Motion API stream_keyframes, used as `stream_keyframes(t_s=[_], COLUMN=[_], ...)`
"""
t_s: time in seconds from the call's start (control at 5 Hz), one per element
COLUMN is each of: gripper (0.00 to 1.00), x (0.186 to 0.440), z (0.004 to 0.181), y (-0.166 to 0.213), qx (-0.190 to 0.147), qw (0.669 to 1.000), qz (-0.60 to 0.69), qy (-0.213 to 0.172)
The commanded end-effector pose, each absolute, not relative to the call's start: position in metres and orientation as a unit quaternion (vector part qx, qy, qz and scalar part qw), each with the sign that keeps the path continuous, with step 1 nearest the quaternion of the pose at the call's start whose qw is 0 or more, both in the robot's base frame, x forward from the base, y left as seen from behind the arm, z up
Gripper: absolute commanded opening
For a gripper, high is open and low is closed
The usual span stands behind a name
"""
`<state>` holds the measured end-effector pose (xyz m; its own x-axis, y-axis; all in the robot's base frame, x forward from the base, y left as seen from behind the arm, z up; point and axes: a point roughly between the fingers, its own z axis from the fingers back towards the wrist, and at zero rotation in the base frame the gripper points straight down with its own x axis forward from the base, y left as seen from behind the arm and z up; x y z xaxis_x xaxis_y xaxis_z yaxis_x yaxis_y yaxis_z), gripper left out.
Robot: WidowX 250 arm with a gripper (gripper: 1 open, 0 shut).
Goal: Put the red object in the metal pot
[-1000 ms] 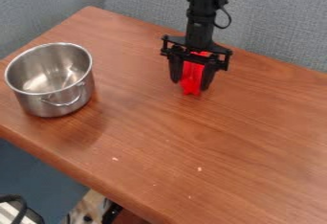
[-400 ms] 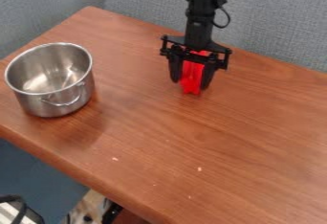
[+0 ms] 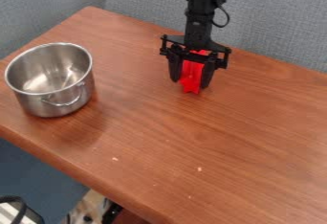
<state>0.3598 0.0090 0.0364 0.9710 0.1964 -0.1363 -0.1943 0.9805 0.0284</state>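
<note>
Claw (image 3: 193,76) pointing down, pinching red object (image 3: 192,78) at table (image 3: 153,123), metal pot (image 3: 50,78) well apart

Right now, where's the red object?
The red object stands on the wooden table right of centre, between the end effector fingers, well right of the metal pot.

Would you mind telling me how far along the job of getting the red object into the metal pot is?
Early stage. Done: the gripper has come down over the red object, a finger on each side. In hand: the grasp, with the object seemingly at table level. Left: lifting it, carrying it to the metal pot, which looks empty, and releasing.
</note>
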Motion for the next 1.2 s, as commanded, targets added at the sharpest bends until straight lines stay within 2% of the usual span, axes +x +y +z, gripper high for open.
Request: stream_keyframes(t_s=[0.0, 1.0], gripper=[0.0, 0.0], x=[0.3625, 0.3639], z=[0.0395, 0.0387], y=[0.0186, 0.0222], qx=[0.007, 0.005], qw=[0.992, 0.99], qz=[0.111, 0.123], qy=[0.062, 0.063])
